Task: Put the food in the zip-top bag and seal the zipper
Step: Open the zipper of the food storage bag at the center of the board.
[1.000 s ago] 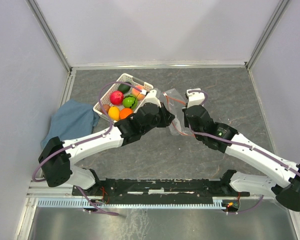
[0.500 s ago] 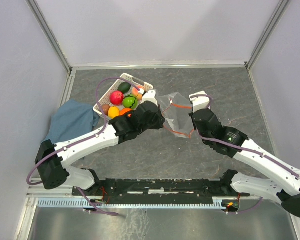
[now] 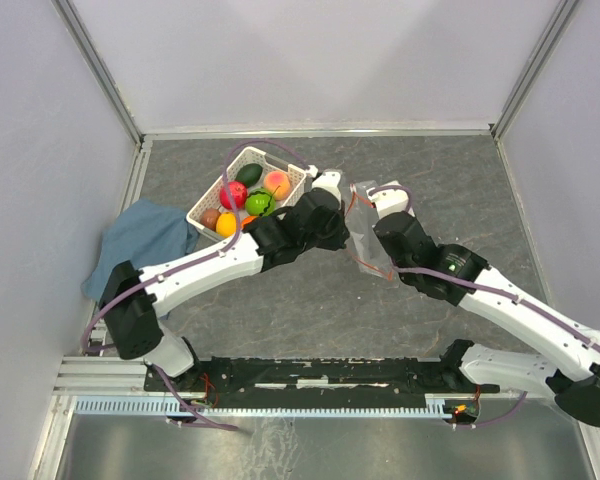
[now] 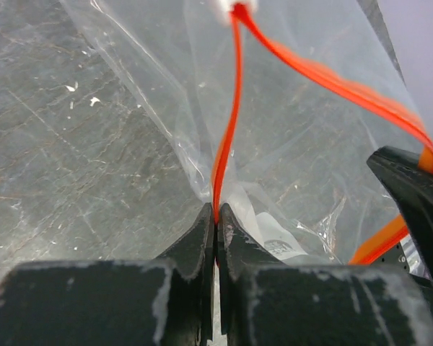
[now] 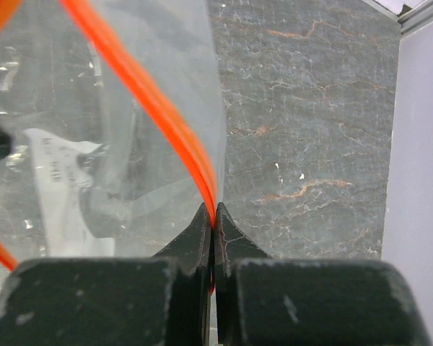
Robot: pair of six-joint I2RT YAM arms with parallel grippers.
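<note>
The clear zip-top bag (image 3: 372,258) hangs between my two grippers, just above the table. My left gripper (image 4: 216,215) is shut on one side of the red-orange zipper (image 4: 231,122), whose white slider (image 4: 227,6) sits at the far end. My right gripper (image 5: 213,215) is shut on the other side of the zipper (image 5: 151,94). In the top view the left gripper (image 3: 346,218) and right gripper (image 3: 368,212) are close together. The food lies in the white basket (image 3: 202,203): a red apple (image 3: 236,192), a peach (image 3: 277,183), a green one (image 3: 259,203), an avocado (image 3: 248,175) and a lemon (image 3: 227,224).
A blue cloth (image 3: 140,240) lies at the table's left edge beside the basket. The left arm reaches across just in front of the basket. Grey walls and metal rails bound the table at the back and sides.
Both grippers have come closer together, so the bag's mouth, spread wide half a second ago, is now narrow. The left arm has swung right and farther out past the basket.
</note>
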